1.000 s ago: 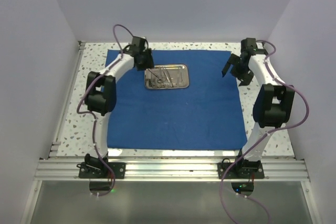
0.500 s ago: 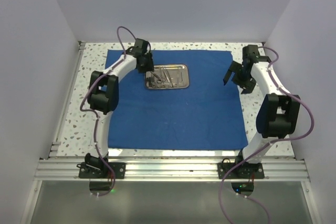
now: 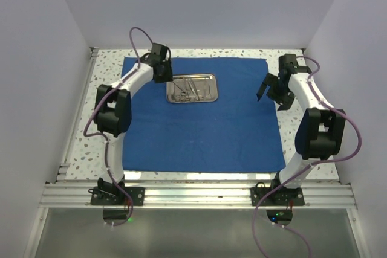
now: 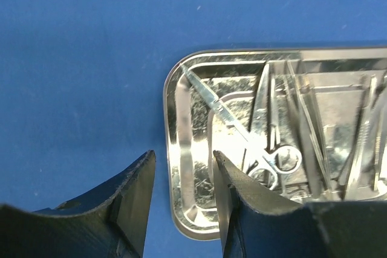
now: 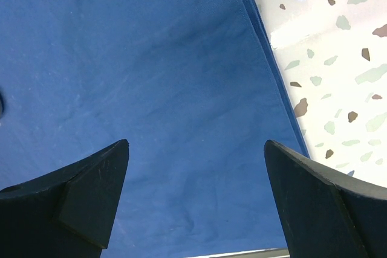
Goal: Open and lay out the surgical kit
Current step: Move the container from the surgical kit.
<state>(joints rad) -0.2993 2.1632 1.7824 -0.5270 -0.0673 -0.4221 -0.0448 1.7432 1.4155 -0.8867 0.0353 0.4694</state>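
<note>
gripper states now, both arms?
Left gripper: open, fingers astride the steel tray's end rim, holding nothing.
Right gripper: wide open over the blue cloth, empty.

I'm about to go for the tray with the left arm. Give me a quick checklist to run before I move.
1. Cloth spread flat: ok.
2. Tray resting on the cloth: ok.
3. Left gripper open, jaws astride the tray's end rim: ok.
4. Scissors clear of the jaws: cannot tell; the handles lie close to one jaw.
5. Right gripper open, empty, off at the cloth's right edge: ok.
</note>
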